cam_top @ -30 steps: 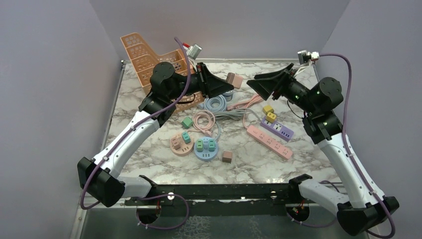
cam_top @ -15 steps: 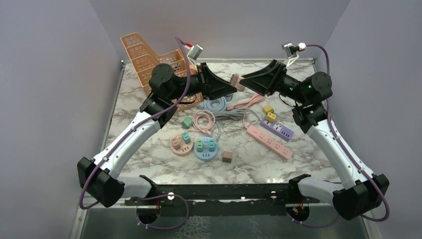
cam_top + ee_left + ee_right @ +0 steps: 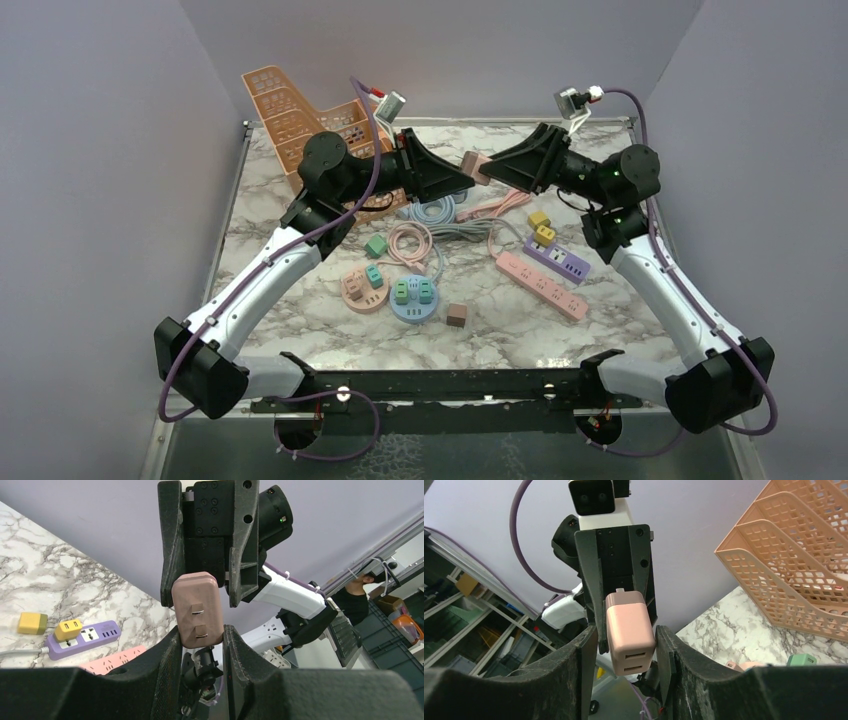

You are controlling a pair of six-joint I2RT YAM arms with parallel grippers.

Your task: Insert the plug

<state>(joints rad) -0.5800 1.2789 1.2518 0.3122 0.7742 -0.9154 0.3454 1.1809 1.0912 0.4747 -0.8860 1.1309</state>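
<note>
Pink plug (image 3: 197, 609) — long axis roughly upright, prongs toward left claw (image 3: 201, 636)

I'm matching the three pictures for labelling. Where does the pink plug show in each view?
Top external: pink plug in the upper middle; marble table below it.
Left wrist: plug in the centre; table at left.
Right wrist: plug in the centre, low; table at lower right.
Shared landmark: the marble table.

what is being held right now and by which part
The left gripper clamps the pink plug by its side faces at one end; the right gripper brackets the other end, grip uncertain.
</note>
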